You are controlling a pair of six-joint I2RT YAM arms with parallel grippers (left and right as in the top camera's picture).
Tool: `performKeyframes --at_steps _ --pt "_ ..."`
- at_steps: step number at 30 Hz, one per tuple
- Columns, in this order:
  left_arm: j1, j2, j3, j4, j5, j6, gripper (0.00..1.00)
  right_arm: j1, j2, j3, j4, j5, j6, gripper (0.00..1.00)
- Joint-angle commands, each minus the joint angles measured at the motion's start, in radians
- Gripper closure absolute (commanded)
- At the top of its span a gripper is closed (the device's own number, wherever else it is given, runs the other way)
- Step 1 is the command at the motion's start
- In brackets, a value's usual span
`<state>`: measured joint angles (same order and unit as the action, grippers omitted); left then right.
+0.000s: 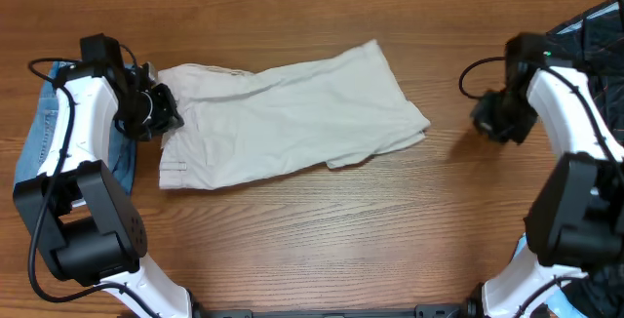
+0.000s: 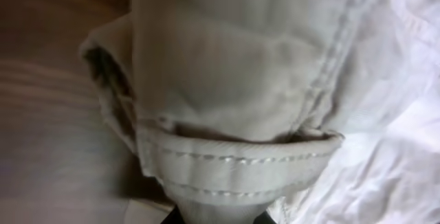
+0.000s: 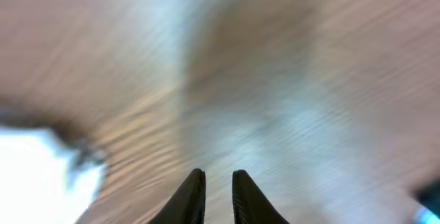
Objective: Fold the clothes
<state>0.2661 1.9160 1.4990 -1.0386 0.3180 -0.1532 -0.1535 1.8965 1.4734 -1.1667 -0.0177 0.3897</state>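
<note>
Pale shorts are lying on the wooden counter, a bit left of centre, with the left end held up off it. The waistband end is at the left and the legs run off up and to the right, so the whole thing sits at a slight slant. There's a small fold of cloth sticking out along the lower right edge.

Left arm is right at the waistband end. In the left wrist view, the stitched hem of the shorts crosses the lower middle of the frame and bunches down between the two dark tips at the bottom edge. So the left jaws look clamped on that corner of cloth.

Right arm is well off to the right of the shorts, not touching them. Its wrist view is super blurry, mostly just wood grain with a white smear at lower left. The right jaws are pinched almost together there, with only a thin gap and nothing in it.

Folded blue jeans sit at the far left, partly under the left arm. A black garment pokes in at the top right corner.
</note>
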Motion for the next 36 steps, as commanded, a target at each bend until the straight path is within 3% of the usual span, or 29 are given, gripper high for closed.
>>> performKeyframes --at_steps 1,4,11,18,26,36 --pt "-0.006 -0.003 0.078 -0.048 -0.111 0.019 0.96 0.043 -0.051 0.04 0.04 -0.356 -0.178 0.83" --pt "-0.006 -0.003 0.125 -0.091 -0.115 0.019 0.96 0.124 -0.05 0.035 0.109 -0.5 -0.209 0.83" --pt "-0.007 -0.003 0.193 -0.132 -0.111 0.018 0.96 0.411 -0.042 0.032 0.298 -0.488 -0.208 0.9" --pt "-0.007 -0.003 0.193 -0.136 -0.088 0.016 0.96 0.634 0.056 0.031 0.456 -0.428 -0.172 0.9" --pt "-0.007 -0.003 0.212 -0.144 0.006 0.016 0.96 0.733 0.22 0.031 0.568 -0.436 -0.17 0.9" --pt "-0.007 -0.003 0.26 -0.151 0.214 -0.009 0.96 0.815 0.327 0.031 0.548 -0.467 -0.169 0.91"
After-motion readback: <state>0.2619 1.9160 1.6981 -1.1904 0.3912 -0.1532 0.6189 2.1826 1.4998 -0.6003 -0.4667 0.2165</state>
